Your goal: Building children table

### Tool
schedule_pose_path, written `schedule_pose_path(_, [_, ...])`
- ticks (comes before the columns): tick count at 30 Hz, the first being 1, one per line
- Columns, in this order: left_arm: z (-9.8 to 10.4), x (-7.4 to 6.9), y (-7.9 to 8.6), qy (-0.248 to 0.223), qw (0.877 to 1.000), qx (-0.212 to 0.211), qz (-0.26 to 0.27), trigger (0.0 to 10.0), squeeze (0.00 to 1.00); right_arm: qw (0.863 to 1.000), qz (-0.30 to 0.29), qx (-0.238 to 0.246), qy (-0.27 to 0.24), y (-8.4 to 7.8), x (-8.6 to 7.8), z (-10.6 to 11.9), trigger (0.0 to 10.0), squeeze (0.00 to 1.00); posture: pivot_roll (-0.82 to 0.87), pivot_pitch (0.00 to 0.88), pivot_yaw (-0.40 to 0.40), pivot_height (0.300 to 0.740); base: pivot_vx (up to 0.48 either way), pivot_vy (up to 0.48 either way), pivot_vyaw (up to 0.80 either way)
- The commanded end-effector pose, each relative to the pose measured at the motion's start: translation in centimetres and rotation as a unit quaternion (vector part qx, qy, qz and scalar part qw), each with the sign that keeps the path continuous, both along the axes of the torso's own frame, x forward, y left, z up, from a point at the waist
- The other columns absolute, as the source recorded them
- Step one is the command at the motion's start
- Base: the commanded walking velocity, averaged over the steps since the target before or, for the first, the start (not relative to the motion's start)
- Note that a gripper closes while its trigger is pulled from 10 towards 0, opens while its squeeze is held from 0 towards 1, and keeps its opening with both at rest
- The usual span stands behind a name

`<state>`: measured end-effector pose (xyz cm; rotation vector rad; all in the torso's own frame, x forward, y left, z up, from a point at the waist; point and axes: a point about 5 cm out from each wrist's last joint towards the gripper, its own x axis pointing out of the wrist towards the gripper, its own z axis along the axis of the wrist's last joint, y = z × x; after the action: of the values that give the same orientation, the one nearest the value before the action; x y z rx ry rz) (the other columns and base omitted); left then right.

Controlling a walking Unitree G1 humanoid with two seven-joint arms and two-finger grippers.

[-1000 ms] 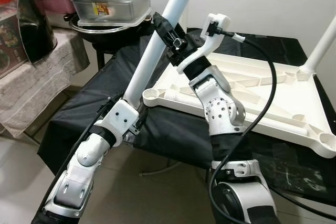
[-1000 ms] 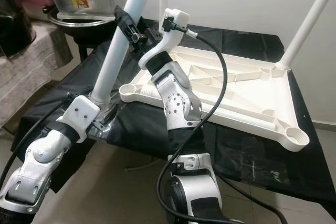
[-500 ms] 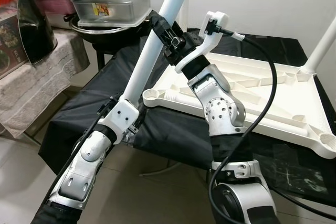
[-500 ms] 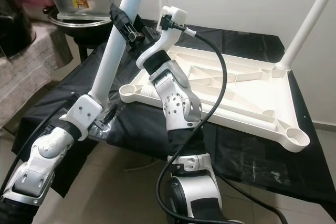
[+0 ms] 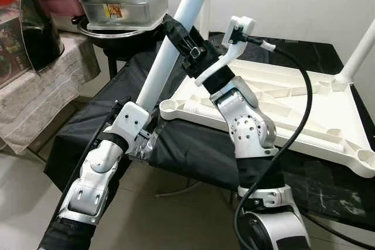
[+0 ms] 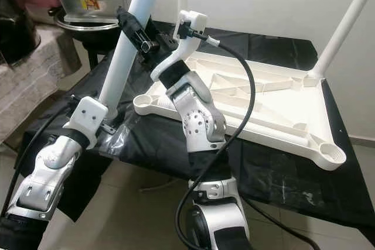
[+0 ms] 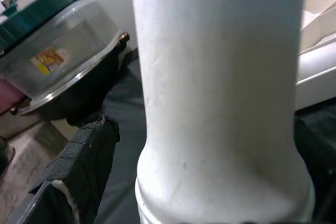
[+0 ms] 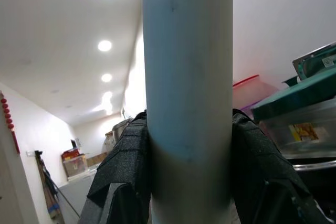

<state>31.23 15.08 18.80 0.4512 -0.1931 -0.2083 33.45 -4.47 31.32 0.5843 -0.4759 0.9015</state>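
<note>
Your right gripper [image 5: 186, 38] clamps the stiff, smooth table leg [image 5: 176, 39] mid-length; your left gripper [image 5: 146, 122] is open around its base by the tabletop [image 5: 304, 109] corner socket [image 5: 169, 107].

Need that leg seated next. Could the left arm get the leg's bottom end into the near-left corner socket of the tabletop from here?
Probably yes. The left gripper is open around the white table leg beside the corner socket, which stands open, and the right gripper steadies it higher up.

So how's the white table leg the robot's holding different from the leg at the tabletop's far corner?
The held white table leg leans, loose, gripped by the right gripper. The far corner leg is seated in the upside-down white plastic tabletop, ungripped. Both are white tubes.
</note>
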Motion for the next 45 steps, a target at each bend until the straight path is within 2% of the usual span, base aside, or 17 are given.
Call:
schedule_pose_path(1, [-0.3, 0.3, 0.8, 0.007, 1.0, 0.006, 0.025, 8.5, 0.0, 0.999, 0.035, 0.013, 0.005, 1.2, -0.8, -0.4, 0.0, 0.0, 0.04, 0.058, 0.014, 0.74, 0.0, 0.0, 0.0])
schedule_pose_path(3, [-0.3, 0.3, 0.9, 0.008, 1.0, 0.008, 0.028, 8.5, 0.0, 0.999, 0.035, 0.013, 0.005, 1.1, -0.9, -0.5, 0.0, 0.0, 0.04, 0.058, 0.014, 0.74, 0.0, 0.0, 0.0])
schedule_pose_path(4, [-0.4, 0.3, 0.9, 0.01, 1.0, 0.006, 0.027, 2.7, 0.0, 0.999, 0.036, 0.014, 0.005, 1.1, -0.9, -0.4, 0.0, 0.0, 0.04, 0.058, 0.014, 0.74, 0.0, 0.0, 0.0])
schedule_pose_path(5, [-0.4, 0.3, 0.9, 0.01, 1.0, 0.006, 0.027, 2.7, 0.0, 0.999, 0.036, 0.014, 0.005, 1.1, -0.9, -0.4, 0.0, 0.0, 0.04, 0.058, 0.014, 0.74, 0.0, 0.0, 0.0])
schedule_pose_path(6, [-0.5, 0.3, 0.8, 0.011, 1.0, 0.004, 0.026, 0.0, 0.0, 0.999, 0.037, 0.015, 0.005, 1.1, -0.9, -0.4, 0.0, 0.0, 0.04, 0.058, 0.014, 0.74, 0.0, 0.0, 0.0])
schedule_pose_path(18, [-0.9, 0.2, 1.1, 0.011, 0.999, 0.015, 0.031, 0.0, 0.0, 0.999, 0.027, 0.015, 0.017, 0.9, -0.6, -0.5, 0.0, 0.0, 0.03, 0.061, 0.016, 0.74, 0.0, 0.0, 0.0])
schedule_pose_path(19, [-0.8, 0.2, 1.2, 0.01, 0.999, 0.015, 0.033, 7.5, 0.0, 0.999, 0.022, 0.006, 0.022, 0.9, -0.5, -0.7, 0.0, 0.0, 0.03, 0.061, 0.016, 0.74, 0.0, 0.0, 0.0])
schedule_pose_path(21, [-0.8, 0.2, 1.2, 0.01, 0.999, 0.015, 0.035, 7.5, 0.0, 0.999, 0.019, -0.001, 0.026, 1.0, -0.4, -0.9, 0.0, 0.0, 0.03, 0.061, 0.016, 0.74, 0.0, 0.0, 0.0])
schedule_pose_path(22, [-0.7, 0.1, 1.3, 0.008, 0.999, 0.015, 0.037, 10.0, 0.0, 0.999, 0.013, -0.01, 0.03, 1.0, -0.3, -1.1, 10.0, 0.0, 0.03, 0.061, 0.016, 0.74, 0.0, 0.0, 0.0])
schedule_pose_path(24, [-0.5, 0.1, 1.3, 0.006, 0.999, 0.014, 0.038, 10.0, 0.0, 0.999, 0.01, -0.016, 0.033, 1.1, -0.3, -1.2, 10.0, 0.0, 0.03, 0.061, 0.016, 0.74, 0.0, 0.0, 0.0])
schedule_pose_path(25, [-0.4, 0.1, 1.4, 0.004, 0.999, 0.016, 0.04, 10.0, 0.0, 0.999, 0.004, -0.022, 0.036, 1.1, -0.2, -1.5, 10.0, 1.0, 0.03, 0.054, 0.018, 0.74, 0.0, 0.0, 0.0])
schedule_pose_path(28, [-0.3, 0.1, 1.3, 0.001, 0.999, 0.019, 0.041, 10.0, 0.0, 0.999, -0.001, -0.027, 0.04, 1.2, -0.1, -1.7, 10.0, 1.0, 0.03, 0.049, 0.017, 0.74, 0.0, 0.0, 0.0])
schedule_pose_path(29, [-0.2, 0.1, 1.3, -0.002, 0.999, 0.022, 0.04, 10.0, 0.0, 0.999, -0.001, -0.03, 0.043, 1.3, -0.1, -1.9, 10.0, 0.96, 0.03, 0.049, 0.017, 0.74, 0.0, 0.0, 0.0])
schedule_pose_path(30, [-0.1, 0.2, 1.2, -0.004, 0.999, 0.024, 0.039, 10.0, 0.0, 0.998, -0.001, -0.033, 0.046, 1.4, -0.1, -2.0, 10.0, 0.0, 0.03, 0.047, 0.019, 0.74, 0.0, 0.0, 0.0])
schedule_pose_path(38, [0.8, 0.3, 0.9, -0.015, 0.999, 0.027, 0.029, 10.0, 0.0, 0.997, 0.001, -0.035, 0.063, 1.7, 0.0, -2.7, 10.0, 0.0, 0.03, 0.047, 0.019, 0.74, 0.0, 0.0, 0.0])
schedule_pose_path(42, [1.6, 0.4, -0.6, -0.025, 0.999, 0.029, 0.002, 10.0, 0.0, 0.997, 0.006, -0.032, 0.076, 2.4, -0.1, -3.3, 10.0, 0.0, 0.03, 0.04, 0.017, 0.74, 0.0, 0.0, 0.0])
schedule_pose_path(45, [1.6, 0.3, -1.0, -0.026, 0.999, 0.026, -0.002, 10.0, 0.0, 0.996, 0.008, -0.031, 0.078, 2.6, -0.2, -3.4, 10.0, 0.0, 0.03, 0.04, 0.017, 0.74, 0.0, 0.0, 0.0])
